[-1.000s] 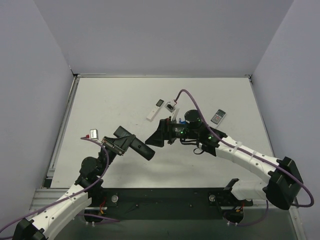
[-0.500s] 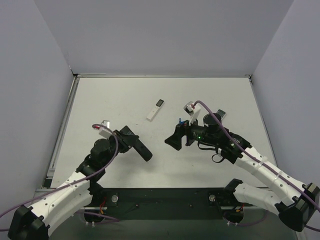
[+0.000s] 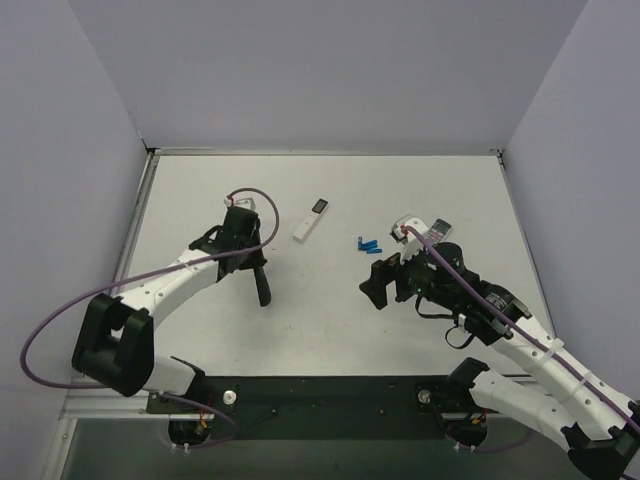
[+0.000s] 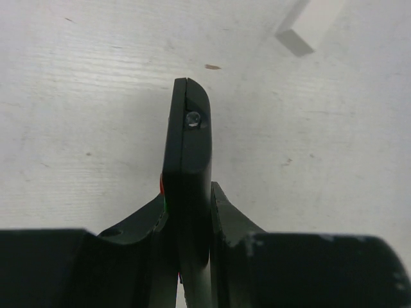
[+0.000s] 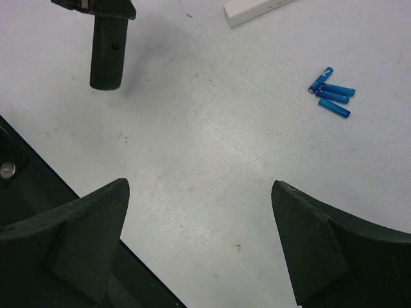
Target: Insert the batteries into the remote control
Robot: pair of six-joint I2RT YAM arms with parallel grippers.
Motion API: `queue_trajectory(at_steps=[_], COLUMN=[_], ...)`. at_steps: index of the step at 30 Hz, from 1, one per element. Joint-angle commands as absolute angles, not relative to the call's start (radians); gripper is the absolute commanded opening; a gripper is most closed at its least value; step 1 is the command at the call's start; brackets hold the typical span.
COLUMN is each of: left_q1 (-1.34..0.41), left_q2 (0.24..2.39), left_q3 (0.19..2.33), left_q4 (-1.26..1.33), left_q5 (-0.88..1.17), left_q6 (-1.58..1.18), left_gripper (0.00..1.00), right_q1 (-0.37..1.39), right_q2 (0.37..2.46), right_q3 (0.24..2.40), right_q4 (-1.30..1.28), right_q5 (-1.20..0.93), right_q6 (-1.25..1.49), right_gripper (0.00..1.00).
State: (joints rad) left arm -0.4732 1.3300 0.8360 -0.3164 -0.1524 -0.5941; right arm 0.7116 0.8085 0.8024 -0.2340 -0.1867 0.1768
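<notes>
Step in hand, as I judge it: you are lowering the remote to set it down on the table, and no cell is in hand yet.

- Your left end effector (image 4: 189, 215) is pinching the long slim black plastic remote control (image 4: 187, 147) between narrow-set fingers (image 4: 225, 221). It is gripping one end, and the free end is projecting out past the fingertips.
- In the top view the remote is sitting left of centre over the white tabletop (image 3: 200, 190). The soft shadow in the right wrist view suggests it is hanging clear of the surface, but I cannot tell for sure.
- Your right end effector (image 5: 205, 244) is hovering wide apart and carrying nothing, to the right of centre.

How the remote looks: the left wrist view is showing it edge-on, matte black with a rounded tip and a small round screw-like dot near the end. A speck of red and green is peeking out at the finger line. Whether the battery door is on or off is not showing.

The slim blue cylindrical batteries are lying in a small cluster near the white stick remote (image 3: 312, 218). A short white remote with a grey keypad (image 3: 438, 228) is sitting behind your right arm.

Next move, as I read it: lay the remote down on the table first. Then open the left fingers and leave the remote lying there.
</notes>
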Motion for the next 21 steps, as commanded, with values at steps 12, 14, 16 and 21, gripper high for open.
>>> queue_trajectory(at_steps=[12, 14, 16, 21], left_q1=[-0.414, -0.420, -0.434, -0.466], left_q2=[1.937, 1.980, 2.023, 2.011], left_q3=[1.405, 1.462, 1.485, 1.483], left_q4=[-0.816, -0.844, -0.870, -0.856], left_q5=[-0.538, -0.580, -0.597, -0.554], left_q6=[-0.269, -0.262, -0.253, -0.258], left_gripper=[0.01, 0.11, 0.26, 0.57], right_q1=[0.690, 0.690, 0.690, 0.684], right_q2=[0.733, 0.733, 0.729, 0.726], right_q3=[0.790, 0.792, 0.792, 0.802], right_q4=[-0.356, -0.364, -0.371, -0.397], right_q5=[-0.054, -0.052, -0.045, -0.015], right_q6=[0.120, 0.118, 0.114, 0.112], right_gripper=[0.87, 0.87, 0.87, 0.87])
